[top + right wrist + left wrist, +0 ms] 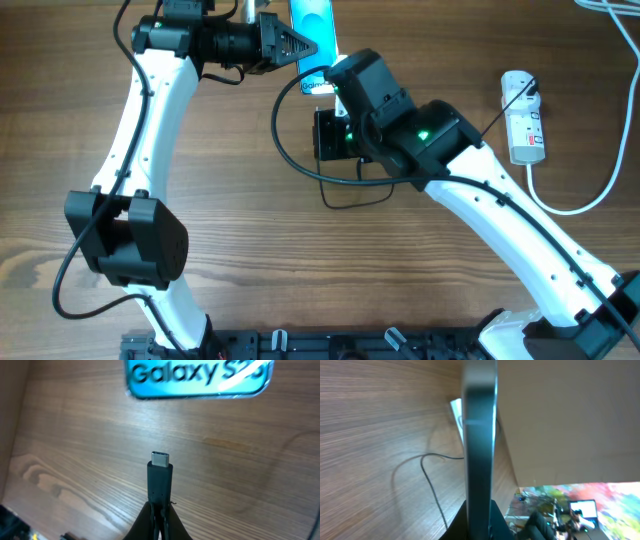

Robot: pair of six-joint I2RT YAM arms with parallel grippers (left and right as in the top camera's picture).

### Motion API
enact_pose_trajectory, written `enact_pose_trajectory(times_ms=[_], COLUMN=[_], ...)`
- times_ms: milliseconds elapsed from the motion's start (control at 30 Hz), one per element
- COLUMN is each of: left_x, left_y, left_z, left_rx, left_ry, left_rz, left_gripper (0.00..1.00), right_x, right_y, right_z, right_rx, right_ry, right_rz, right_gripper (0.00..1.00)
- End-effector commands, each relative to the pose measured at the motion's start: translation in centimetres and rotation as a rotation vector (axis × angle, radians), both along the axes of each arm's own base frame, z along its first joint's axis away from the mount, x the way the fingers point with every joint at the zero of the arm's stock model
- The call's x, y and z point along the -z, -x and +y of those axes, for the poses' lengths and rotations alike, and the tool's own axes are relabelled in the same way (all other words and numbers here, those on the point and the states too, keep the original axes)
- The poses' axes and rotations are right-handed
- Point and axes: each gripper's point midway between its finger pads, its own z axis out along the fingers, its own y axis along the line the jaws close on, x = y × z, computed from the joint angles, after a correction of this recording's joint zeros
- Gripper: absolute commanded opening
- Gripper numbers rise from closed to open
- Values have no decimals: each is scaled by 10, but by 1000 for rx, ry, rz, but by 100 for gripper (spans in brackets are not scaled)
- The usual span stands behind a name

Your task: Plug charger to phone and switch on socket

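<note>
**Charger closes on phone:** At the upper centre of the overhead view, the left pincer pinches the phone. It holds the phone so that the end with the white "Galaxy" strip faces the other arm. Just below it in that frame, the right pincer is pressed together on the charger, right behind its small metal tip. The tip points straight at the phone's end but sits apart from it, with bare bench showing between them. Such a short grip looks meant to keep the tip stiff for insertion. The charger's slack loops across the bench at frame centre. The socket lies at the far right edge, well apart from both pincers, and whether it is switched on cannot be told. Plugging in appears to be the step in hand, with lining the tip up on the port the chief risk.
</note>
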Motion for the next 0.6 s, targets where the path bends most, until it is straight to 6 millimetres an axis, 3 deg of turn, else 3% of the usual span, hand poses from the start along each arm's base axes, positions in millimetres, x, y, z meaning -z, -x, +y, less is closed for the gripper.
enact_pose_trajectory(times_ms=[0, 567], left_x=[-36, -37], left_y=[20, 23], left_z=[-10, -11], left_rx=[108, 118], left_ry=[117, 126], left_rz=[-61, -54], left_gripper=[4, 4], right_x=[-8, -10], right_y=[-6, -11], right_z=[-9, -11], right_rx=[8, 15], right_ry=[21, 19], right_rz=[-46, -59], right_gripper=[5, 4])
